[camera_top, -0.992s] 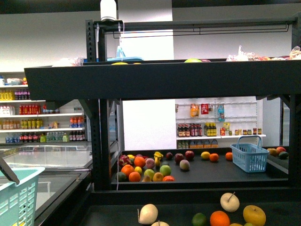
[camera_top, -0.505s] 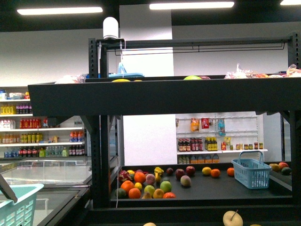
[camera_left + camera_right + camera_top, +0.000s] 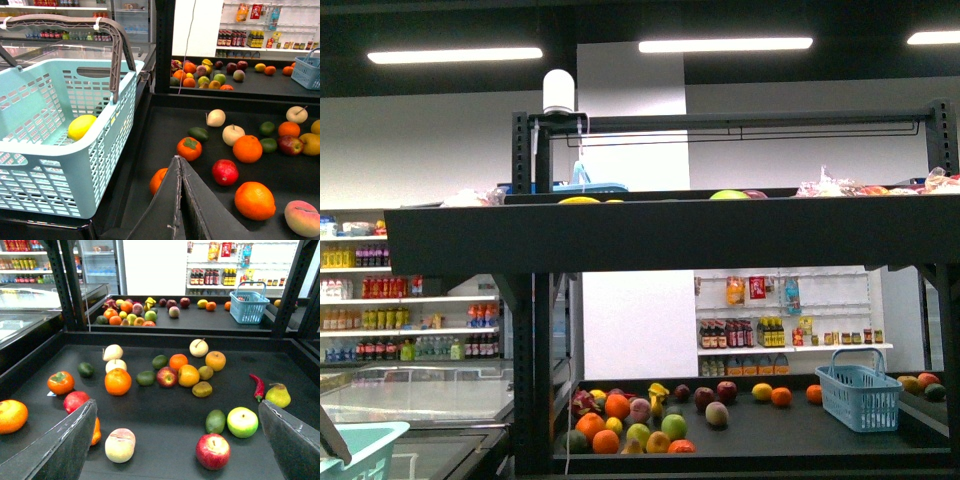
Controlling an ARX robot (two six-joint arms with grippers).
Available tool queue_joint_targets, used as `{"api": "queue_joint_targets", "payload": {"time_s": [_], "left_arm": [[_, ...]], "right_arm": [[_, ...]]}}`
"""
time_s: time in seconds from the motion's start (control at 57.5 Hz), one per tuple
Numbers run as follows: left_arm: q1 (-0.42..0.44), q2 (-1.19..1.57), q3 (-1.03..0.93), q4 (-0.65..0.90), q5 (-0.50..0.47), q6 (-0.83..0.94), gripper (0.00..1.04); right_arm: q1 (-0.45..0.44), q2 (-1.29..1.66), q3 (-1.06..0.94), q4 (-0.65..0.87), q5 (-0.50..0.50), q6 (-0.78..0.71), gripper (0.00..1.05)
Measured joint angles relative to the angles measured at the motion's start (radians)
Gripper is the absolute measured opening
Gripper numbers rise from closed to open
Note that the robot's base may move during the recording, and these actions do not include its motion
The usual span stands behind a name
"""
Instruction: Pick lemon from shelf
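Observation:
The shelf (image 3: 670,240) is a black metal rack with wide dark tray tiers; neither gripper shows in the front view. A yellow lemon (image 3: 81,126) lies inside a turquoise basket (image 3: 65,165) beside the rack's near tray (image 3: 165,120). My left gripper (image 3: 179,162) is shut and empty, above the near tray between an orange (image 3: 158,180) and a red fruit (image 3: 225,172). My right gripper (image 3: 176,403) is open and empty over the same tray (image 3: 165,440), with a red apple (image 3: 213,450) and a pale peach (image 3: 119,445) between its fingers.
Many loose fruits lie on the near tray, among them a red chilli (image 3: 258,386) and a pear (image 3: 278,395). The far tray holds a fruit pile (image 3: 630,420) and a blue basket (image 3: 860,395). White shelves of bottles (image 3: 410,320) stand behind. Black posts (image 3: 70,285) flank the tray.
The front view has shifted upward: the rack sits lower in the picture, the near tray's fruit has dropped out of view, ceiling lights now show, and only the turquoise basket's corner remains.

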Motion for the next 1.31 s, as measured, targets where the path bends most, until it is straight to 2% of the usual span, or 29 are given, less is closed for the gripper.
{"api": "queue_joint_targets", "payload": {"time_s": [0.139,0.191,0.244,0.609,0.835,0.922,1.062,1.305], "left_arm": [[0.068,-0.023,-0.015,-0.006,0.067,0.000,0.03],[0.172,-0.039,-0.021,-0.017,0.200,0.001,0.03],[0.217,-0.043,-0.026,-0.017,0.206,0.001,0.03],[0.227,-0.085,-0.065,-0.018,0.221,0.002,0.04],[0.227,-0.085,-0.065,-0.018,0.221,0.003,0.47],[0.227,-0.085,-0.065,-0.018,0.221,0.003,0.72],[0.227,-0.085,-0.065,-0.018,0.221,0.003,0.97],[0.227,-0.085,-0.065,-0.018,0.221,0.004,0.97]], "right_arm": [[0.000,0.000,0.000,0.000,0.000,0.000,0.97],[0.000,0.000,0.000,0.000,-0.001,0.000,0.97],[0.000,0.000,0.000,0.000,0.000,0.000,0.97],[0.000,0.000,0.000,0.000,0.000,0.000,0.97],[0.000,0.000,0.000,0.000,0.000,0.000,0.97],[0.000,0.000,0.000,0.000,0.000,0.000,0.97],[0.000,0.000,0.000,0.000,0.000,0.000,0.97],[0.000,0.000,0.000,0.000,0.000,0.000,0.97]]}}
